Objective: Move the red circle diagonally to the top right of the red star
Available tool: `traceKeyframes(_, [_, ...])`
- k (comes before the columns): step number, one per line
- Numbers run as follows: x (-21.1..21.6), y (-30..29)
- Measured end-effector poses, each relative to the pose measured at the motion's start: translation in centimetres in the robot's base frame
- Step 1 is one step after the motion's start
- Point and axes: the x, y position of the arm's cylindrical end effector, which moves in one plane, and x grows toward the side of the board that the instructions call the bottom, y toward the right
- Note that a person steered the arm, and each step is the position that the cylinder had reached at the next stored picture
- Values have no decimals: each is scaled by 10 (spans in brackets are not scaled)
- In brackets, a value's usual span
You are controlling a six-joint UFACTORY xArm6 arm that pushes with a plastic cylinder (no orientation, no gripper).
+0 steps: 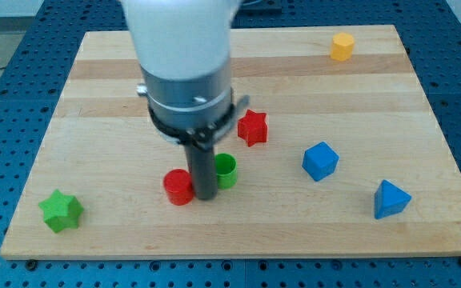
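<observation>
The red circle point(178, 187) lies on the wooden board point(94, 80) at the lower middle-left. The red star point(252, 127) lies up and to the right of it, near the board's middle. My tip point(205, 196) stands between the red circle and a green circle point(226, 170), touching or nearly touching both; the red circle is at its left, the green circle at its upper right. The arm's white and grey body hides the board above the rod.
A green star point(61, 210) lies at the lower left. A blue cube-like block point(320, 161) and a blue triangle point(390, 199) lie at the right. A yellow block point(342, 46) lies at the top right.
</observation>
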Motion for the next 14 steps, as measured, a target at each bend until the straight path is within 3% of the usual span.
traceKeyframes(1, [-18,-23])
traceKeyframes(3, [38,-41])
traceKeyframes(5, [-69,-92])
traceKeyframes(6, [-68,-96])
traceKeyframes(7, [-35,-90])
traceKeyframes(8, [-43,-136])
traceKeyframes(9, [-75,-175])
traceKeyframes(10, [-90,-153])
traceKeyframes(11, [-148,-132])
traceKeyframes(12, [-178,-147])
traceKeyframes(13, [-178,-158])
traceKeyframes(14, [-206,-180])
